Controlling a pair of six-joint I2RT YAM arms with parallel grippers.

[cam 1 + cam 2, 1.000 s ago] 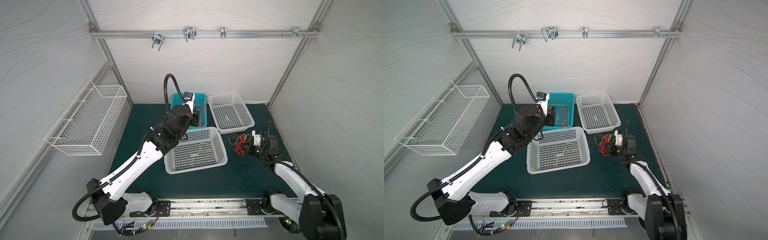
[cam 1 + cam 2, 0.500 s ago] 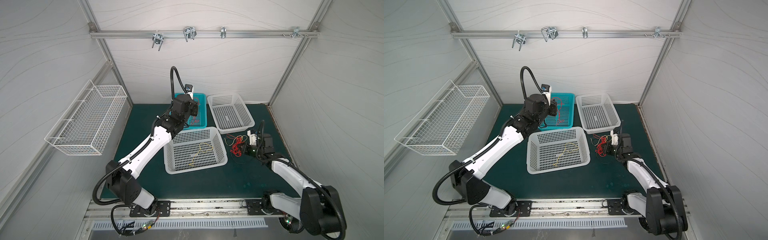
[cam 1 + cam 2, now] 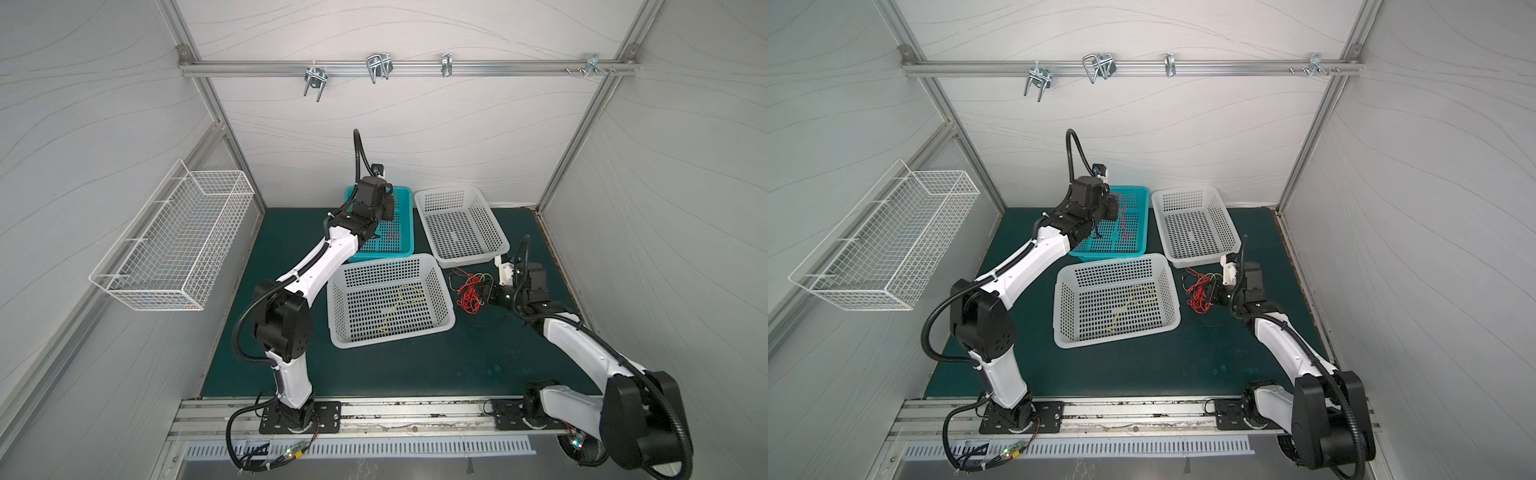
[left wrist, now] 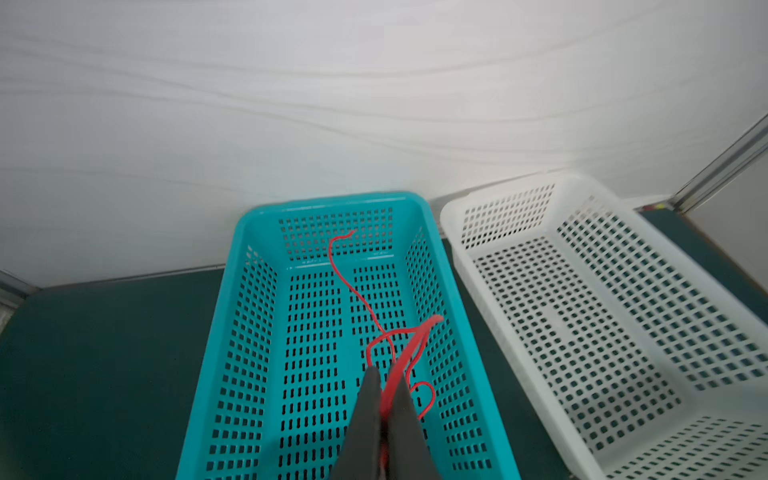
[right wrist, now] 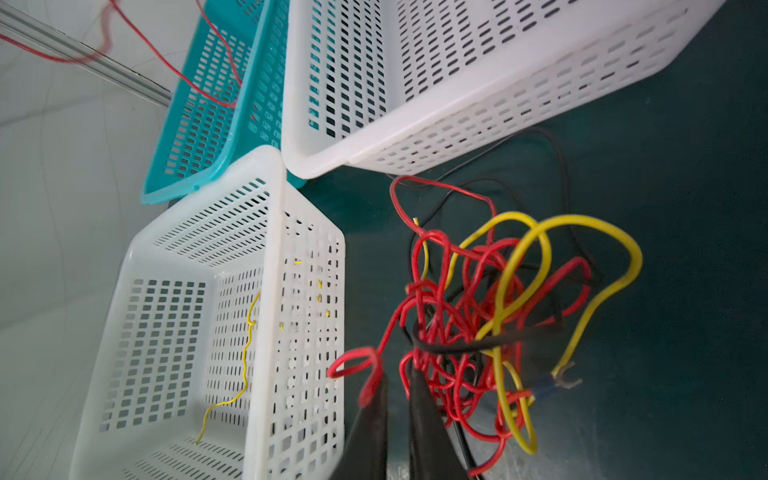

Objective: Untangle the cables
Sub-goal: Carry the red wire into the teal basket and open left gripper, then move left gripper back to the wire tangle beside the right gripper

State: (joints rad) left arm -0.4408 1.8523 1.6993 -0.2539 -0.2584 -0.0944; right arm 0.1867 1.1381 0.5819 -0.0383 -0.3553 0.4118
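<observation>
- L end effector (image 4: 384, 374): jaws pinched together on thin red wire (image 4: 409, 349), above teal perforated plastic basket (image 4: 332, 200); wire's far end trails inside it.
- R end effector (image 5: 397, 372): jaws narrow, tips in tangled bunch of red, yellow & black cables (image 5: 465, 316). A red strand enters the gap; cannot tell whether it is gripped.
- Bunch lies on dark green counter (image 3: 415, 365), just beside white perforated plastic basket (image 3: 395, 338) w/ loose yellow wire (image 5: 245, 357).
</observation>
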